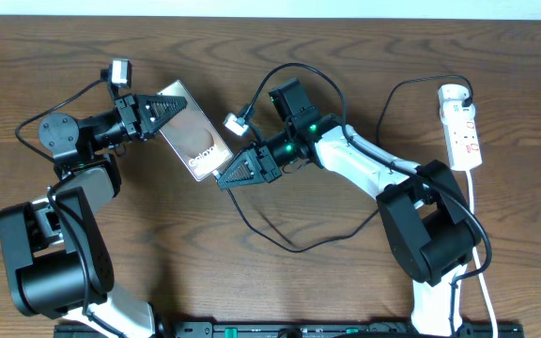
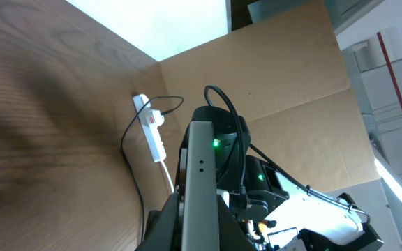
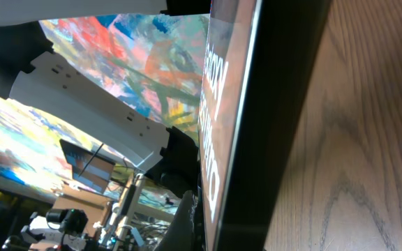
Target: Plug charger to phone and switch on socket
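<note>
From overhead, the phone (image 1: 195, 141) is seen lying aslant between the 2 arms over the brown wooden table (image 1: 346, 291), with its oval patch and white lettering turned upward. Its upper-left end is pinched by the left gripper (image 1: 161, 111), whose 2 black fingers are pressed against it. The right gripper (image 1: 240, 171) is set at the phone's lower-right end, touching it or just beside it, and its fingers are pressed together. The charger (image 1: 285, 242) is seen as a thin black cable hanging from the right gripper down to the table. The socket (image 1: 464, 131) is laid at the table's right side, well apart from the phone, with a thin black line curving to its top end and its white cord (image 1: 482, 235) trailing downward. In the left wrist view, the phone's pale narrow edge is shown rising from the bottom centre. Beyond it the right arm (image 2: 222, 139) is seen with a green light, and farther off the socket lies on the table. In the right wrist view, the phone is shown very close and nearly edge-on, with the lettering running along its glossy face and its dark edge beside the wood grain. The right gripper's fingers cannot be made out there.
</note>
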{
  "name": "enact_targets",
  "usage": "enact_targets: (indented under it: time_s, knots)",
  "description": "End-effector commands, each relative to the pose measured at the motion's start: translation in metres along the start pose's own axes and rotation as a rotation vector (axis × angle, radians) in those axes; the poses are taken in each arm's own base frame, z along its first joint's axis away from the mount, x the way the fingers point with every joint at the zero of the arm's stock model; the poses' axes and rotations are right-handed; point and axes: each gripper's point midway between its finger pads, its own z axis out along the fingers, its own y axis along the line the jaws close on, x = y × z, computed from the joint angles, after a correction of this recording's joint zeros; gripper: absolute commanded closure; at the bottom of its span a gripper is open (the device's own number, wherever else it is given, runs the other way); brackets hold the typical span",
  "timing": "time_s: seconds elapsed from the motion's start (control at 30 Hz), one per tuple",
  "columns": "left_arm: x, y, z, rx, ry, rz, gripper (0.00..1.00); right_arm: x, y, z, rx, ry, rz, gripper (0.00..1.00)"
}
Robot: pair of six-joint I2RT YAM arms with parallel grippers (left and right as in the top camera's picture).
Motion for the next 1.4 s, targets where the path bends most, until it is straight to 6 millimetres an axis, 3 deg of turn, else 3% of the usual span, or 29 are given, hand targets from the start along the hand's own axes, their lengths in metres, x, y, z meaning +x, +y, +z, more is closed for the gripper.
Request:
enact_targets:
  time_s: [0.0,1.37]
  knots:
    - [-0.0003,-0.0106,0.0011,0.005,0.019,0.057,0.93,0.0019,0.0017,0.0027,-0.027,0.007,-0.001,0.99]
    - [0.0041,-0.0103,0.001,0.004,0.045,0.046,0.93,0.0,-0.0006,-0.0025,-0.016,-0.004,0.0,0.99]
